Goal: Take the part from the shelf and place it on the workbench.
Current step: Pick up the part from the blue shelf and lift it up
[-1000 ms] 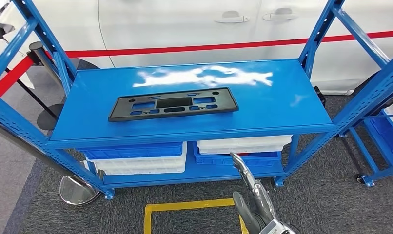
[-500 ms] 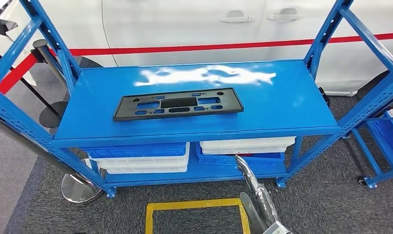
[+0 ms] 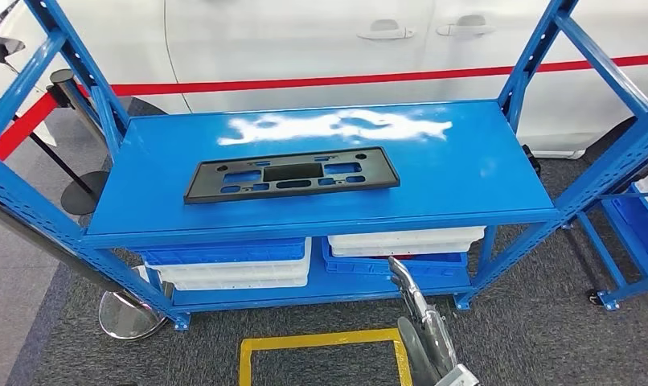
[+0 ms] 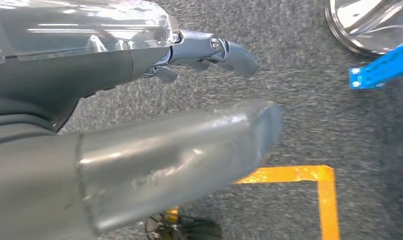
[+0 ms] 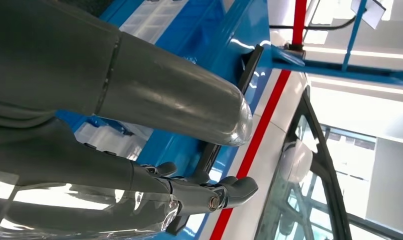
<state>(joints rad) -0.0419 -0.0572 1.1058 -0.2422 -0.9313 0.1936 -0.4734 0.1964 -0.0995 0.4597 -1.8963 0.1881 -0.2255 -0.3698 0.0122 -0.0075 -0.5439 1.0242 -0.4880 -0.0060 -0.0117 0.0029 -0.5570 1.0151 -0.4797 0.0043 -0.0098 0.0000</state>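
Part flat on the shelf, both robot hands holding nothing

Part (image 3: pixel 291 174), a long black plastic panel with several cut-outs, lies flat on the top board of the blue shelf (image 3: pixel 465 173), towards the shelf's left half and near its front edge. Nothing touches the part. A bright glare patch lies on the shelf board behind the part. Below that board, blue and white bins (image 3: pixel 228 261) are stacked on the shelf's lower level, one stack on each side.

The right robot hand (image 3: pixel 405 281) is raised in front of the shelf's lower level, below the part and to its right, well apart from it. In the right wrist view this robot hand (image 5: pixel 179 145) has its thumb and fingers apart and empty, with the part's dark edge and the shelf beyond them.

The left robot hand (image 4: pixel 189 100) hangs over grey carpet near a foot of the shelf, fingers spread and empty. Yellow floor tape (image 3: pixel 321 342) marks a square in front of the shelf. Behind the shelf stand a white car and a red barrier belt (image 3: pixel 305 81).
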